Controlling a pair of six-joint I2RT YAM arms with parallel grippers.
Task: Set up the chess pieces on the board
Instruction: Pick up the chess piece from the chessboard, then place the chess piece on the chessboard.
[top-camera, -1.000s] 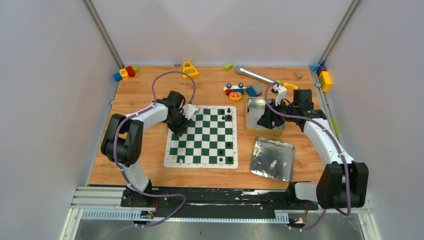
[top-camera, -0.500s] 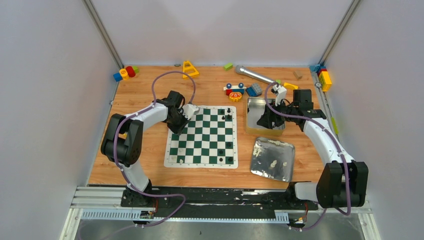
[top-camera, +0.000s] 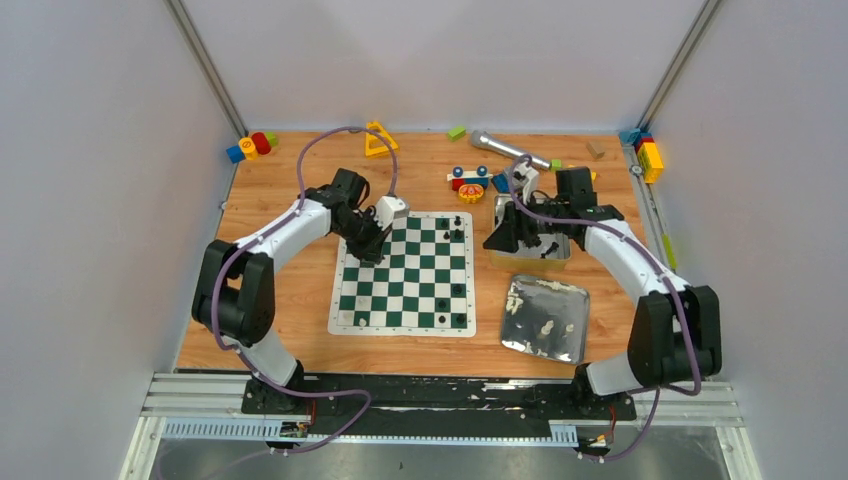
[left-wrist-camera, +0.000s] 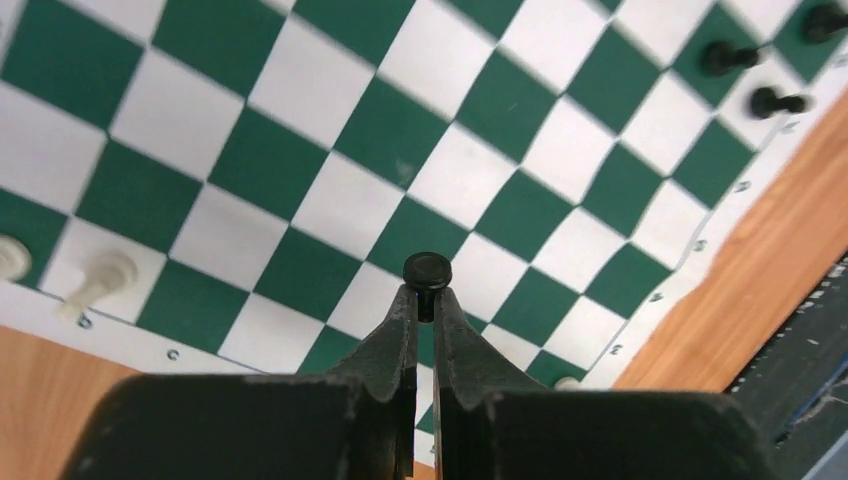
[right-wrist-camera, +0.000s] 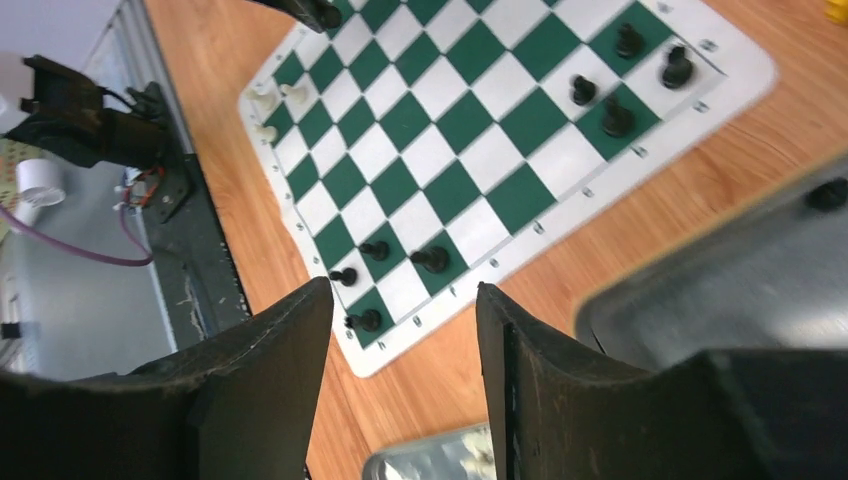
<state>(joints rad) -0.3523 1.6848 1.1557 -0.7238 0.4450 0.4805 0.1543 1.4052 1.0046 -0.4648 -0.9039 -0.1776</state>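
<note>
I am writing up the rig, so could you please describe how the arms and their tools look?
Both the left arm and right arm have white links between bulky black joints, each trailed by a purple cable. The left tool and right tool have dark, tapering fingers, scuffed along the edges.

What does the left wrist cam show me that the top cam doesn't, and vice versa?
Left wrist only: the black pawn pinched below its head in the left gripper. Top only: the right gripper near the tin, the tray holding white pieces, and the toys. Both: the board, with black pieces near one edge.
</note>
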